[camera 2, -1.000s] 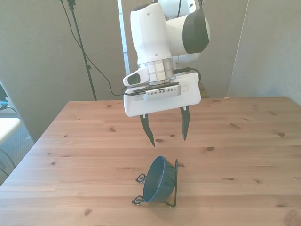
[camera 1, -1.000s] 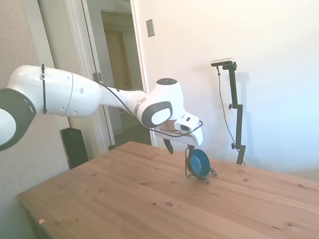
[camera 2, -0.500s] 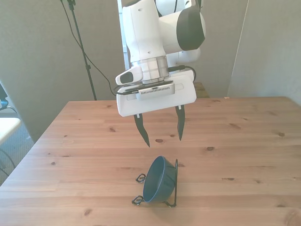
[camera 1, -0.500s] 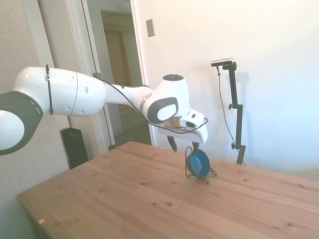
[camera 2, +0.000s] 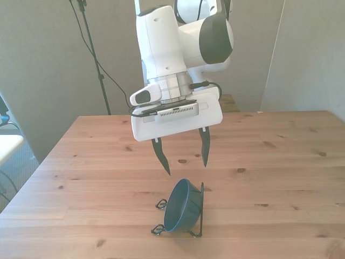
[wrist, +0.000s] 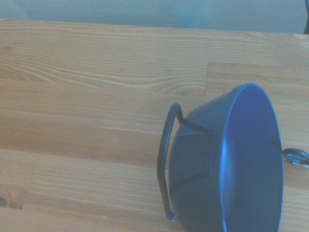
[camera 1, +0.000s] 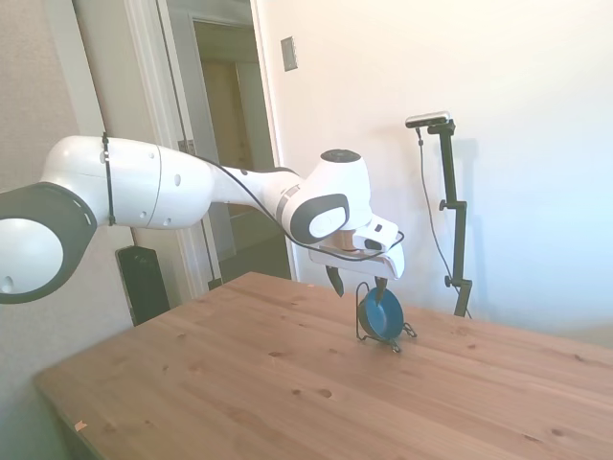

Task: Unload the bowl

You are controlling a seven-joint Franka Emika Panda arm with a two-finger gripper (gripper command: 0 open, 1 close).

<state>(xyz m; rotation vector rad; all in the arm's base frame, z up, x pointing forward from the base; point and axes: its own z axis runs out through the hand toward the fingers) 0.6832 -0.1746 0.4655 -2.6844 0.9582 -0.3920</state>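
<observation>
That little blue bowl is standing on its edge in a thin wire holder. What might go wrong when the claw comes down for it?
The small dark-blue bowl leans on edge in a thin black wire rack, so one finger of the open gripper might strike its rim rather than straddle it. The rack looks light and may lift or slide along with the bowl. If knocked, the bowl might roll across the wooden table.

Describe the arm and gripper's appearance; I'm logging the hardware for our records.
The arm is glossy white with dark grey joint caps and a thin black cable along it. The gripper has a flat white rectangular body with a grey vented strip and two slim, dark, pointed fingers.
</observation>
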